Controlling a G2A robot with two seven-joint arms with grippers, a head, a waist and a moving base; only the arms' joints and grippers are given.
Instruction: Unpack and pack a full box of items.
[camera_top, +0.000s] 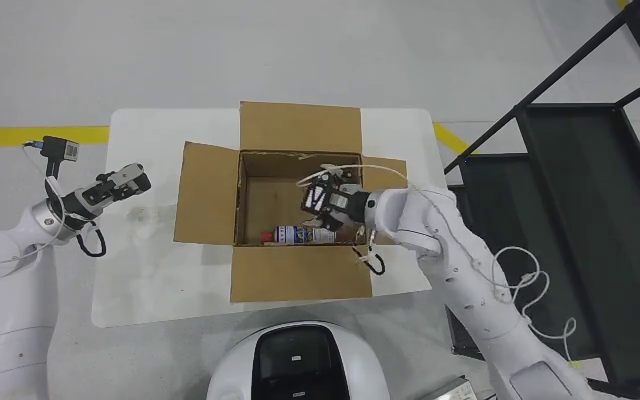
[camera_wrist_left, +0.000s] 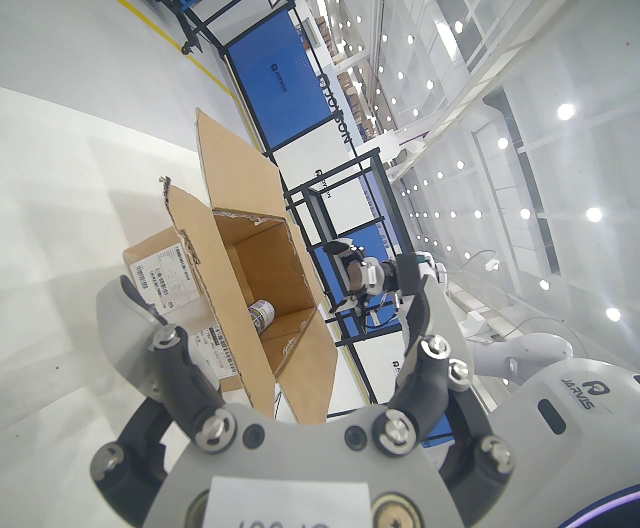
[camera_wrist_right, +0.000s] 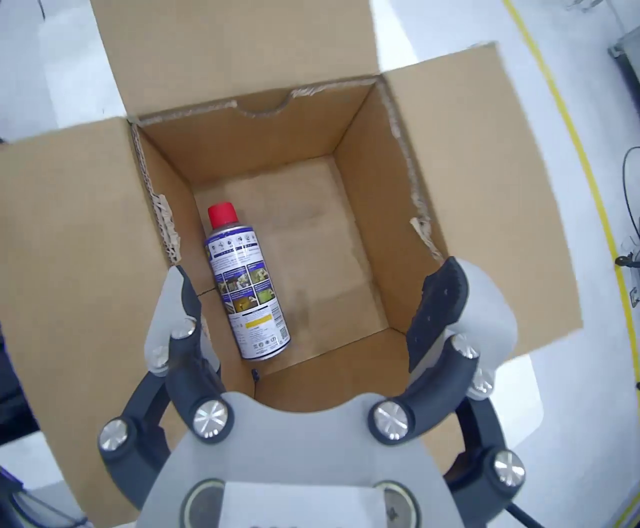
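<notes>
A: Status of the box (camera_top: 205, 192)?

B: Cardboard. It stands mid-tabletop (camera_top: 150, 280) with all four flaps folded outward. The rim is ragged where the flaps meet the walls.

A: Contents?

B: One can (camera_wrist_right: 247, 280), lying on its side on the box floor along the wall nearest the robot. Its red cap points to the robot's left.

A: And the right pincer (camera_wrist_right: 310, 275)?

B: It hangs over the box opening, toward the right side. The fingers are spread wide and hold nothing. It is clear of the can and the walls.

A: The left pincer (camera_wrist_left: 267, 285)?

B: It is over the left part of the tabletop, near the left flap but apart from it. The fingers are also wide apart, with nothing between them. It is tilted toward the box, and its wrist view looks into the opening and shows the can's base.

A: Other observations?

B: White barcode stickers (camera_wrist_left: 160, 275) sit on the outside of the box, on the side facing the left pincer. A yellow line (camera_top: 50, 133) runs along the floor beyond the tabletop. A dark stair frame (camera_top: 560, 150) stands to the robot's right.
</notes>
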